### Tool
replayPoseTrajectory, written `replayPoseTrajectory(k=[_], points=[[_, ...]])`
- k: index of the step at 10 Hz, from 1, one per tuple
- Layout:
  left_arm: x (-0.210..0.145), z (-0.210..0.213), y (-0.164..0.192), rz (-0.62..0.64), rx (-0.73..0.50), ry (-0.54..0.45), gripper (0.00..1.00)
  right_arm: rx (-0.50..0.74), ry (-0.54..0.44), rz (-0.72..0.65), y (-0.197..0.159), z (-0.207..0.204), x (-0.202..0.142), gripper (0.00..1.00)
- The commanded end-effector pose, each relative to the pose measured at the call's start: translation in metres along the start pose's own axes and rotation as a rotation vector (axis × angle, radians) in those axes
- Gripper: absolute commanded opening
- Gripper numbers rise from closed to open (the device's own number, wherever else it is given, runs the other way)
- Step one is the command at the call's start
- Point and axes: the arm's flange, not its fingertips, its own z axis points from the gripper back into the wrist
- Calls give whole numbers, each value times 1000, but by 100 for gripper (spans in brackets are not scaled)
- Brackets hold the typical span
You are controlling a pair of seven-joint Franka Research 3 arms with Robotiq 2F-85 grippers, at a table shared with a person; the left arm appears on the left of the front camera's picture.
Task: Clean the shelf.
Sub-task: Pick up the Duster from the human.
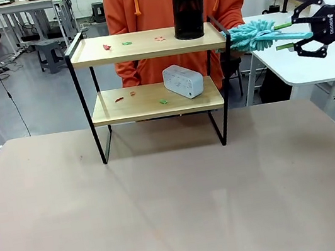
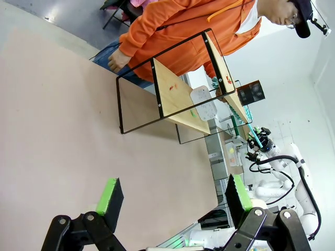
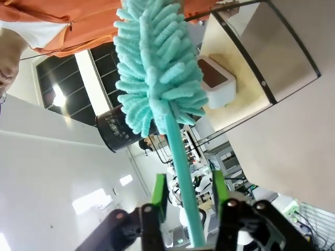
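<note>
The shelf (image 1: 142, 45) stands at the middle of the far table half, a two-tier rack of light boards on a black frame. Small red and green scraps (image 1: 127, 43) lie on its top board, and more scraps (image 1: 164, 101) on the lower one. My right gripper (image 1: 302, 33) hovers to the right of the shelf at top-board height, closing on the handle of a teal fluffy duster (image 1: 254, 35) whose head touches the board's right end. In the right wrist view the duster (image 3: 157, 68) rises between the green pads (image 3: 159, 196). My left gripper (image 2: 172, 193) hangs open above the table.
A black mesh cylinder (image 1: 189, 15) stands on the top board's right part, and a white box (image 1: 183, 81) lies on the lower board. A person in an orange hoodie (image 1: 136, 9) stands just behind the shelf. The beige table (image 1: 178, 194) stretches in front; a white table (image 1: 311, 64) sits under my right arm.
</note>
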Motion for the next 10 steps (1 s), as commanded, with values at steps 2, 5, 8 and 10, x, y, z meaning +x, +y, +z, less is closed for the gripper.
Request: replayPoseTrajectory(k=[2,5,8,10], points=[[1,-1,-1,-19,-19,-13,100,3,-20,20,-4,-6,1,0],[1,-1,-1,-19,-19,-13,100,-13,-21,22,-7,-7,1,0],[1,-1,-1,-19,-19,-13,100,-77,2,101,-15,26,-26,0],[1,-1,-1,-19,-19,-13,100,-250,61,339,-41,88,-87,0]])
